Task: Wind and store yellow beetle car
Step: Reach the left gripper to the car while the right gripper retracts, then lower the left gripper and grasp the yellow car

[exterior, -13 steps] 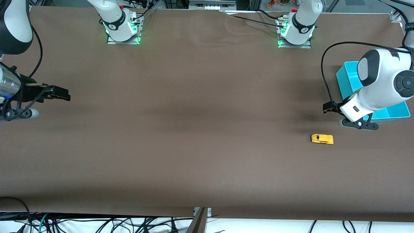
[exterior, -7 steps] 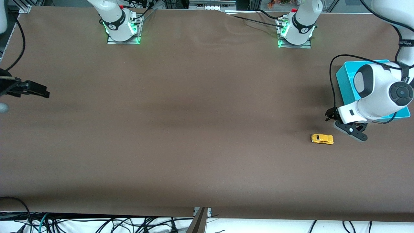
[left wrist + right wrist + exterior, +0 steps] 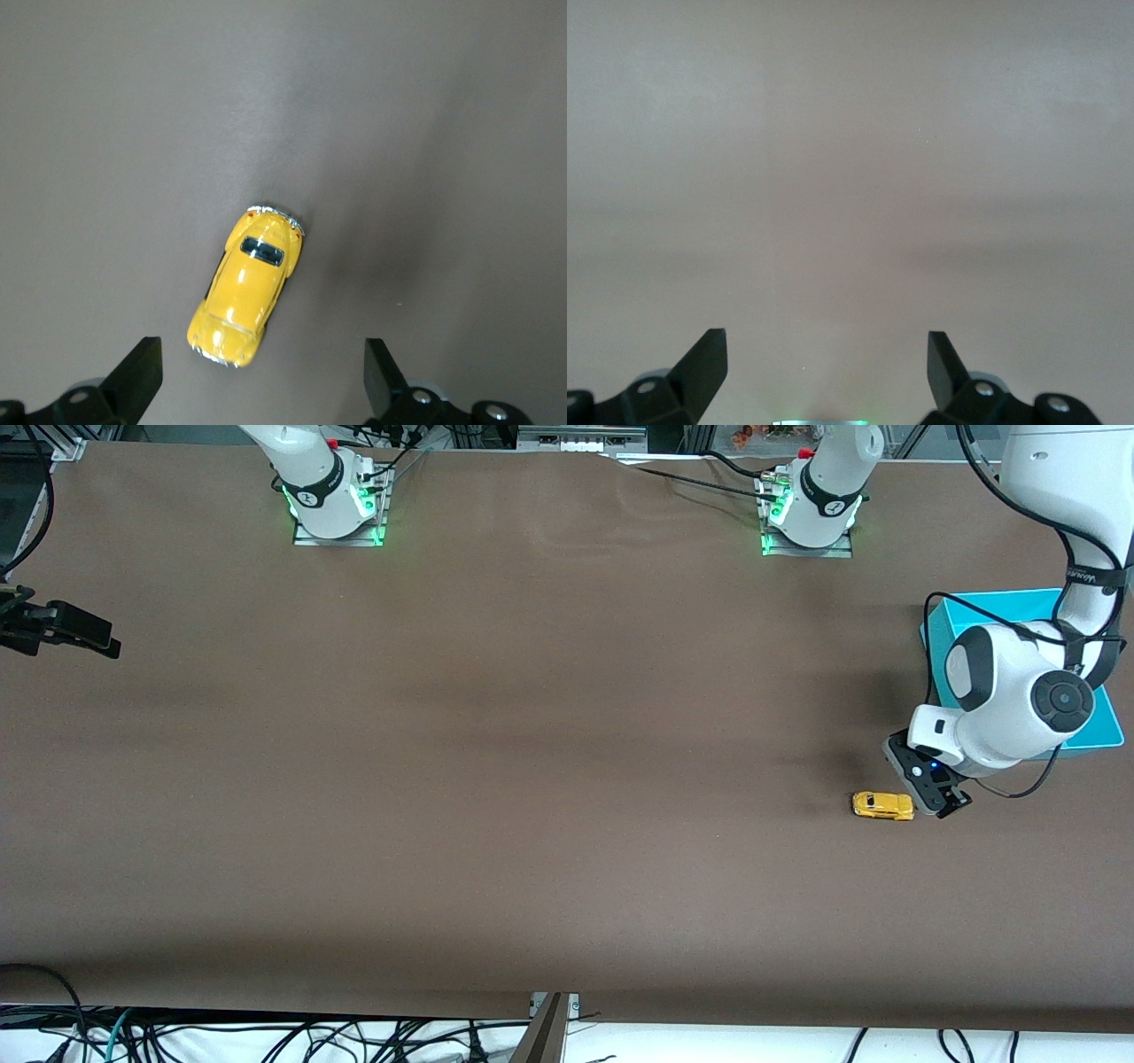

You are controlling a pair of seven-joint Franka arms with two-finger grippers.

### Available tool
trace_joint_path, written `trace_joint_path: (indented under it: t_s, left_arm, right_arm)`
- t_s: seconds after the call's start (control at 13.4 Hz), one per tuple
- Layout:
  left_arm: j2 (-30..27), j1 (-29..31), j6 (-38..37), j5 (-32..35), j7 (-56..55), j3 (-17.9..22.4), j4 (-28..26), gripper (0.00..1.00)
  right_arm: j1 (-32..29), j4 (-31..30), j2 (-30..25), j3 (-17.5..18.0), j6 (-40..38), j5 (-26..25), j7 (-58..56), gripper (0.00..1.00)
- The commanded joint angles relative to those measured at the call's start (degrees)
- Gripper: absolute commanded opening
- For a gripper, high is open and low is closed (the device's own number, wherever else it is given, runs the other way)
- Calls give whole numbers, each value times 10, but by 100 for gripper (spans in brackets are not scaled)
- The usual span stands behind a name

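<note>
Small bright yellow beetle-shaped toy car [image 3: 882, 805] sits on its wheels on the brown cloth-covered table [image 3: 532, 779], toward the left arm's end. Left gripper [image 3: 257, 376] hangs just over it, fingers wide apart, nothing held. Open turquoise plastic box [image 3: 1099, 726] nearby, partly hidden by left arm. Right gripper [image 3: 824, 367] w/ fingers spread, empty, over bare cloth at the right arm's end.

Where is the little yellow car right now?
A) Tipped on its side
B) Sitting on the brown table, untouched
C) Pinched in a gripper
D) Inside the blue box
B: the yellow beetle car stands on its wheels on the table, apart from the open left gripper above it.
</note>
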Motion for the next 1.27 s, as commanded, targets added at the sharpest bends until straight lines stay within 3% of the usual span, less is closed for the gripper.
trace_joint_path:
  t_s: [0.0, 0.37, 1.05, 1.2]
  left_arm:
    - [28, 2, 28, -4, 86, -1, 8, 100]
    - [74, 2, 30, -102, 231, 0, 21, 100]
    - [93, 3, 54, -109, 226, 10, 21, 98]
    - [93, 2, 54, -121, 226, 14, 21, 48]
  right_arm:
    - [0, -26, -20, -1, -8, 1, 13, 100]
    - [-3, -32, -22, -10, -17, 3, 17, 100]
    - [-2, -25, -10, -11, -14, 0, 7, 100]
    - [-2, -25, -9, -11, -16, 2, 7, 100]
